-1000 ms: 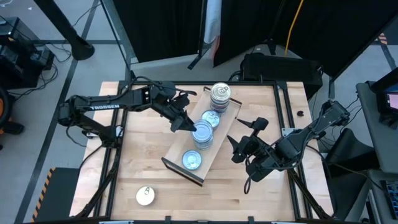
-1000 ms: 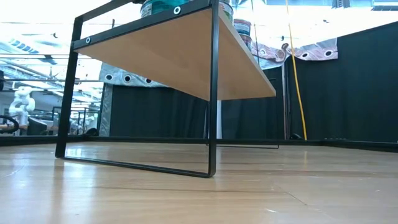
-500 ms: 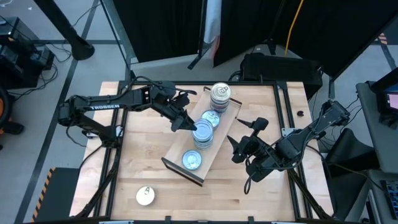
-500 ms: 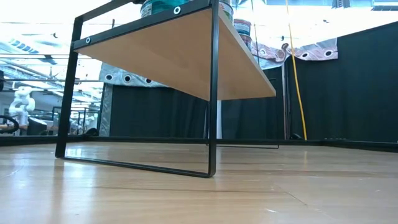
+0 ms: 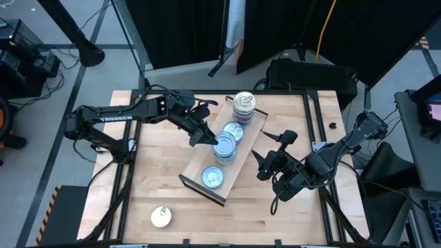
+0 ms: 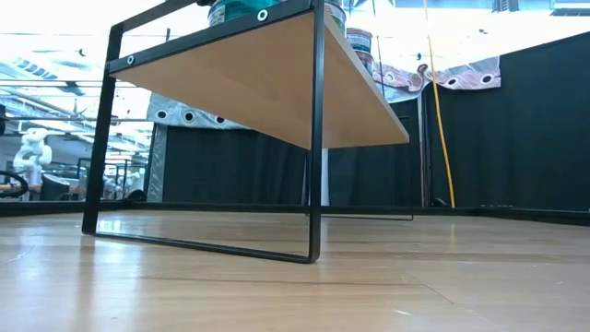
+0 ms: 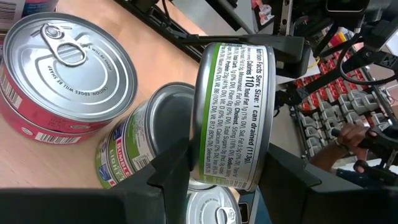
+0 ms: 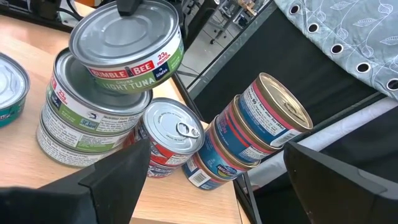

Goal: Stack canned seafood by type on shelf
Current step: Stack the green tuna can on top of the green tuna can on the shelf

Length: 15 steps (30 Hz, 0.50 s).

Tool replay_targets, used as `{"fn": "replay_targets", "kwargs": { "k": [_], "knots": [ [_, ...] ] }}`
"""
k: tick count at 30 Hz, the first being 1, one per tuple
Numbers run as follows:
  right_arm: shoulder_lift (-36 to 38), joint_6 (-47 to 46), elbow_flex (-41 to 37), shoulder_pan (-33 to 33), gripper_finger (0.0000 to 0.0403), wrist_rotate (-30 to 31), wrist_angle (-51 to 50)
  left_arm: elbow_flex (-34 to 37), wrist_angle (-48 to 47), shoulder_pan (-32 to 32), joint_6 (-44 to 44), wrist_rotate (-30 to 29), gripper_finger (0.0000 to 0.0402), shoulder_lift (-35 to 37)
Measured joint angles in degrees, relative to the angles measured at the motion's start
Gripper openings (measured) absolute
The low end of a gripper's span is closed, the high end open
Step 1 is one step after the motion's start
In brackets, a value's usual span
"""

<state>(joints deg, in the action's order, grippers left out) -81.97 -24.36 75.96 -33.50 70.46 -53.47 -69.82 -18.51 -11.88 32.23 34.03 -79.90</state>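
The shelf is a light-wood board lying slantwise on the table. It carries the canned seafood: a tall stack at its far end, a red pull-tab tin, a green-labelled stack and a blue-topped tin. One cream-topped tin sits alone near the table's near edge. My left gripper is shut on a green-labelled tin right over the green stack. My right gripper waits open to the right of the shelf. My left gripper pinches the green-labelled tin by its edge nearest the gripper, one finger on its flat top and one finger under its bottom. The fingers come about level from the table's left. The tin is slightly tilted just above the green stack; whether it touches, I cannot tell.
In the low view the shelf's underside stands on thin black legs. Bare tabletop lies left of and in front of the shelf. Black frame rails run along the table's right side.
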Motion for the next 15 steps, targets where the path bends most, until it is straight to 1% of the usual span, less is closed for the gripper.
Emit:
{"fn": "replay_targets", "kwargs": {
  "k": [9, 15],
  "knots": [
    [0.00, 0.00, 0.00, 0.00, 0.0361, 0.00, 0.00, 0.00, -0.08, 0.00, 0.00, 0.36, 0.0171, 0.00],
    [0.00, 0.00, 0.00, 0.00, 0.0361, 0.00, 0.00, -0.02, -0.08, 0.00, -1.09, -0.09, 0.0204, 0.00]
  ]
}}
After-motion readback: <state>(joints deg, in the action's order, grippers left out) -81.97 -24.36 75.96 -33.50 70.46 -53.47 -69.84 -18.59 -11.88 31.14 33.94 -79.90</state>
